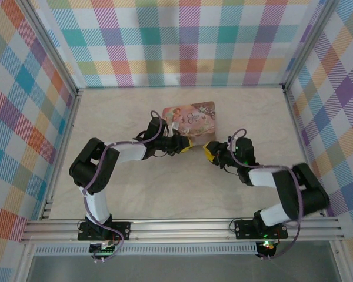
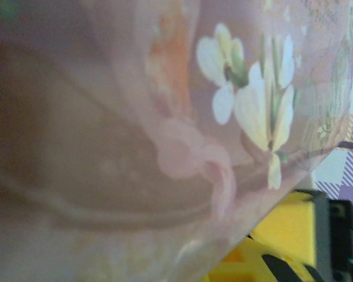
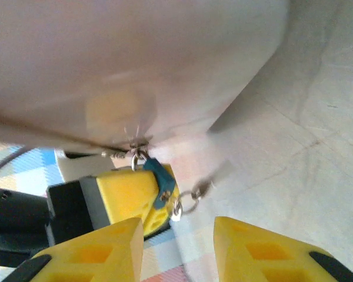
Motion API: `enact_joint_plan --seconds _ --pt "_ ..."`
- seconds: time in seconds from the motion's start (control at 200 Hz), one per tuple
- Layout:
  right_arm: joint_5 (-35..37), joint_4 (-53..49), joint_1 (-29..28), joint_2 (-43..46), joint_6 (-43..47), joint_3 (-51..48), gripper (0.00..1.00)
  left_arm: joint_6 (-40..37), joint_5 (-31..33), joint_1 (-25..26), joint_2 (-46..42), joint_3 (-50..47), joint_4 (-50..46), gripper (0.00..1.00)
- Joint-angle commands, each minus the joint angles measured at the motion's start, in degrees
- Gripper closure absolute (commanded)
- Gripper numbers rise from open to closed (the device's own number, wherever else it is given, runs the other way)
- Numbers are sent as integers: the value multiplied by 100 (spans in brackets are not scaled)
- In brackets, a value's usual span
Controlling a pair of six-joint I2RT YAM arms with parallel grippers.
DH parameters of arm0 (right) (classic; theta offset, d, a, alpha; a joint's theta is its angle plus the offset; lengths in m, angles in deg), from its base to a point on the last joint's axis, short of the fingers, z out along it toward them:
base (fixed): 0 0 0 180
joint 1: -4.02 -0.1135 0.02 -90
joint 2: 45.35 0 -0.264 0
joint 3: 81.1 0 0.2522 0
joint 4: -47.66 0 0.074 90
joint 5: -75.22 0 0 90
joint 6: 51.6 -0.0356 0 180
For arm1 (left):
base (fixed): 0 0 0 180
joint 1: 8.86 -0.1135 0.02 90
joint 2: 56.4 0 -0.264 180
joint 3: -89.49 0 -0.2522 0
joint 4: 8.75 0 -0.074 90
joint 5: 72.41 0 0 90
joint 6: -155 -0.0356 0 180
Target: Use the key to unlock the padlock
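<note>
Reference landmark: the tin (image 1: pixel 191 116), a flat rectangular box with a glossy pink lid printed with white flowers (image 2: pixel 253 100). It lies on the pale, marble-patterned table (image 1: pixel 135 194).

Padlock (image 3: pixel 159 181): a tiny body with a bluish face. It is held in my left pincer by the near edge of the tin. It rests against a blocky yellow plastic finger (image 3: pixel 126 197) just below that edge.

Key (image 3: pixel 200 189): a slender grey metal sliver on small wire rings. It dangles from the lower end of the padlock, just beside the tin's corner. It is blurred, so I cannot tell its exact shape.

My right pincer (image 3: pixel 177 235): the two wedge-shaped yellow fingers stand apart with nothing between them. They point at the padlock from just below it. In the overhead view my right pincer (image 1: pixel 209 150) sits at the near right corner of the tin. The forearm is folded back to the right, with the elbow raised.

My left pincer (image 1: pixel 185 144): it holds the padlock up by the near edge of the tin, with the arm bent sharply at the elbow. Its fingers are almost together.
</note>
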State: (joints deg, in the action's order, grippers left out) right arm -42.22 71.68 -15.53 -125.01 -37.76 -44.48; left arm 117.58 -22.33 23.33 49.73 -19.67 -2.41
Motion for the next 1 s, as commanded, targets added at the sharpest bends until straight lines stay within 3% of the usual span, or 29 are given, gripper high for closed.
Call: enact_joint_plan --seconds 0.0,0.18,0.38,0.705,0.995 --pt "353 -2997 -45 923 2132 462 64 -44 -296 34 -250 197 -296 94" --pt "942 -4681 -285 1310 3935 1254 67 -64 -267 42 -324 258 -517 93" --pt "1467 -5124 -953 957 5344 2065 62 -153 -183 84 -439 434 -929 92" --pt "1918 -5031 -1418 129 6093 2673 52 -134 -251 106 -443 554 -1012 92" --pt "2280 -5149 -1672 -433 6396 3130 54 -134 -286 113 -438 567 -1036 91"
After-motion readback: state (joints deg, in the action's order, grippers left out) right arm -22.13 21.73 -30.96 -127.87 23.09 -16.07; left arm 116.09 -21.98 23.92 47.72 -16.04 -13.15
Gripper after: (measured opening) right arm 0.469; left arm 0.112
